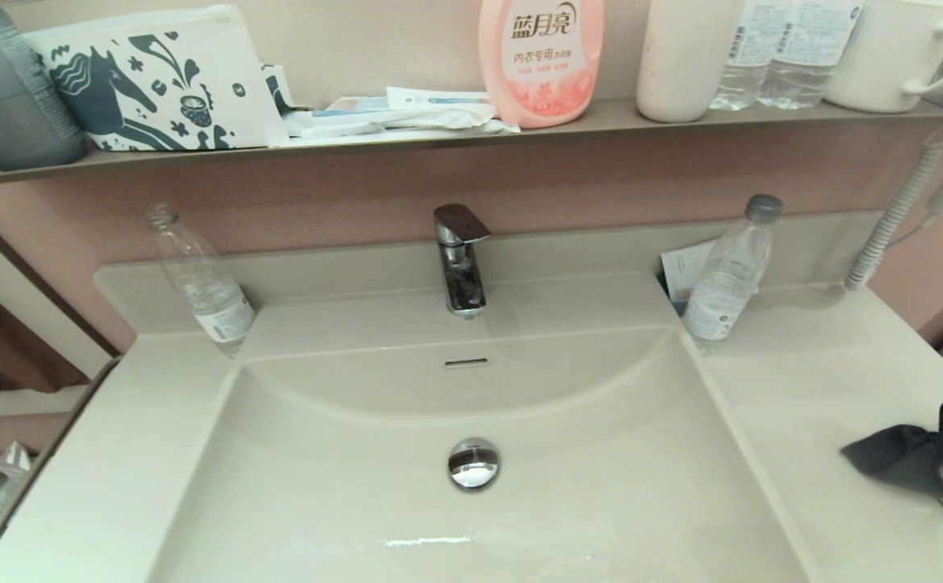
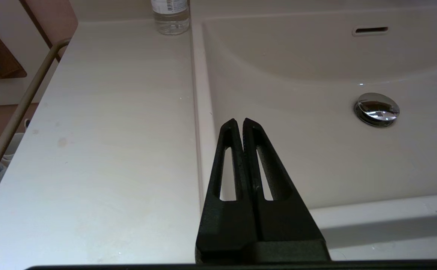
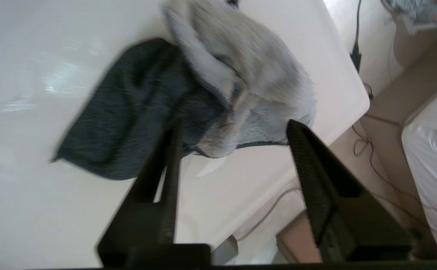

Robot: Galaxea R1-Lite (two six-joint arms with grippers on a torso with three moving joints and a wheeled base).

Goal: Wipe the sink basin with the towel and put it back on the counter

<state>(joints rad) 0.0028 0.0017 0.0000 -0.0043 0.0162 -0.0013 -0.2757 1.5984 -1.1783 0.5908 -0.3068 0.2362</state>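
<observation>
The towel (image 3: 188, 108) is lying crumpled on the counter (image 1: 804, 380) to the right of the sink basin (image 1: 569, 502), close to the counter's right edge. Its dark charcoal face is spreading flat toward the basin side, while the light grey fluffy face is bunching up in a heap on the other half. In the right wrist view the right gripper (image 3: 233, 131) is hovering just in front of the cloth with its fingers (image 3: 308, 150) spread wide apart; the grey heap is showing in the gap between the two tips, and one finger is overlapping the charcoal part in the picture. Whether either finger is actually touching the fabric cannot be told, but nothing is being pinched. In the head view only a sliver of this gripper is showing at the right border, beside the towel.

The basin itself is sitting bare, with the chrome drain plug (image 1: 473, 463) in its middle and the overflow slot (image 1: 466, 362) below the faucet (image 1: 459, 257). A water bottle (image 1: 729, 271) is standing at the basin's back right corner, well apart from the towel, and a second bottle (image 1: 200, 279) is standing at the back left corner.

The left gripper (image 2: 240, 122) is waiting over the basin's front left rim, its fingers pressed together and holding nothing.
</observation>
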